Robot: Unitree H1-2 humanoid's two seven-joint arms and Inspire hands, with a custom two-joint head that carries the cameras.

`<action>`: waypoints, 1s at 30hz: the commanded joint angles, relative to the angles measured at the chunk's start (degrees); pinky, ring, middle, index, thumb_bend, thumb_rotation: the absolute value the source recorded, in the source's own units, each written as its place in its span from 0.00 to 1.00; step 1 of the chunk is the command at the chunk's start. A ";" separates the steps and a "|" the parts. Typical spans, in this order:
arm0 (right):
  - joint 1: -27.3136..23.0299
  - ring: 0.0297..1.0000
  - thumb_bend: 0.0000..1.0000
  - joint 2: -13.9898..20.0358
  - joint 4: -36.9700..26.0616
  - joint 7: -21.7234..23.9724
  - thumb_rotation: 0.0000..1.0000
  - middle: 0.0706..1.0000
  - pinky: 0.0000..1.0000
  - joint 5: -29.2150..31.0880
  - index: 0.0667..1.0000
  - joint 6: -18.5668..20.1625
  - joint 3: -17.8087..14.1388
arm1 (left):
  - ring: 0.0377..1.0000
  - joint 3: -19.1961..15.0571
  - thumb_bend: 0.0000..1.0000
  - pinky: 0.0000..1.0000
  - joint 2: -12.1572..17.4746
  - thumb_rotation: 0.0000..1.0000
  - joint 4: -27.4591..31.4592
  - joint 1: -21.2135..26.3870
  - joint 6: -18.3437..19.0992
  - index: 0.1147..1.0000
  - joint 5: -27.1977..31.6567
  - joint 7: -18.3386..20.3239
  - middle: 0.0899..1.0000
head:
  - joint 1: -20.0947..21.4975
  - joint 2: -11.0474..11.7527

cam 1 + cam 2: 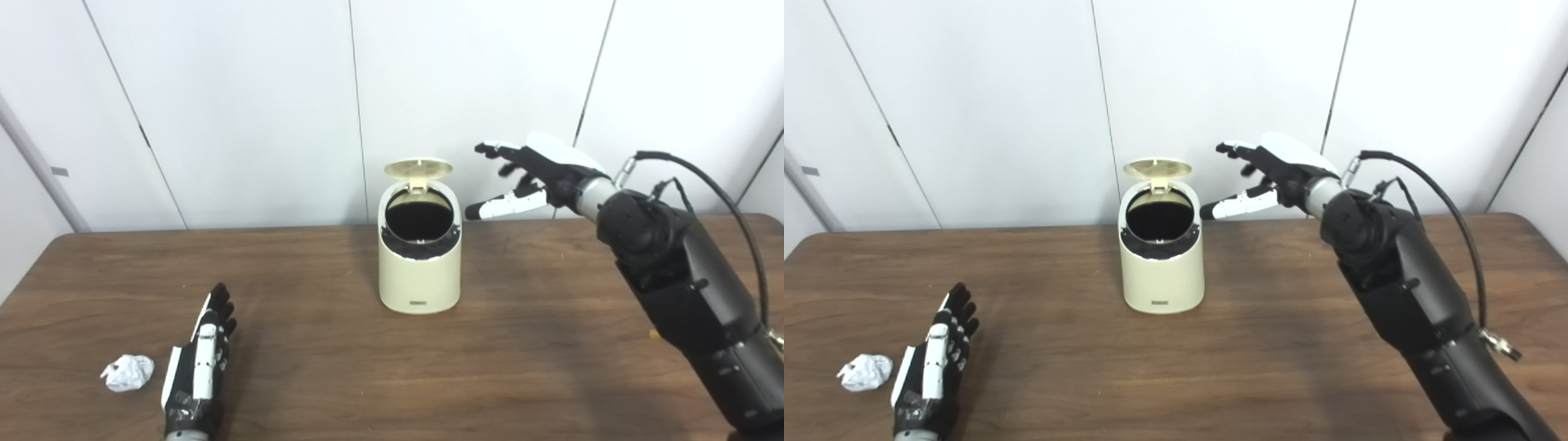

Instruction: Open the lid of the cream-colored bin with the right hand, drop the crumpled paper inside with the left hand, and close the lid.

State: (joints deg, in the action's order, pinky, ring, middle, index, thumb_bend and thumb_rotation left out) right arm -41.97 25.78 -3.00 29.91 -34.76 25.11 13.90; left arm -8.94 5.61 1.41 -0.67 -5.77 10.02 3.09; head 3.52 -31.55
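Left hand [199,361] is held above the worktop [520,343] at the near edge, fingers straight, holding nothing, with the paper [127,372] just beside it on the outer side, a small white crumpled wad. Bin [419,260] sits mid-worktop, cream, rounded, with its lid [419,168] already flipped up and the dark opening showing. Right hand [530,174] hovers spread and empty beside the lid. So opening looks done; grabbing, dropping and closing are left.

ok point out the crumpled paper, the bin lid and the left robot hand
crumpled paper [128,372], left eye view, middle of the wad
bin lid [418,168], left eye view, underside of the raised lid
left robot hand [202,361], left eye view, back of the hand
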 commanded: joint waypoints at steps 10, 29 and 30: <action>7.22 0.91 0.68 -1.26 -3.69 -5.97 0.75 0.93 0.84 3.24 0.90 0.73 -5.23 | 1.00 0.12 0.39 1.00 0.29 0.98 -1.49 -1.26 0.77 1.00 1.82 0.98 1.00 | 0.95 -1.56; 20.84 0.94 0.60 -11.66 -1.65 -21.52 1.00 0.94 0.93 19.13 0.91 -8.70 -17.06 | 1.00 -0.05 0.39 1.00 0.46 0.96 -1.37 -0.81 1.50 1.00 1.68 1.14 1.00 | 1.77 -3.28; 21.36 0.94 0.59 -12.18 -0.98 -22.12 1.00 0.95 0.94 20.38 0.91 -9.96 -17.64 | 1.00 -0.04 0.39 1.00 0.44 0.96 -1.34 -0.79 1.49 1.00 1.68 1.21 1.00 | 1.79 -3.39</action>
State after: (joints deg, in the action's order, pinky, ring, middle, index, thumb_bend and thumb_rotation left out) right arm -19.07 14.01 -3.23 9.39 -16.37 19.44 -3.09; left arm -9.18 6.44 1.65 -0.69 -3.64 11.27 4.19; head 5.27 -34.89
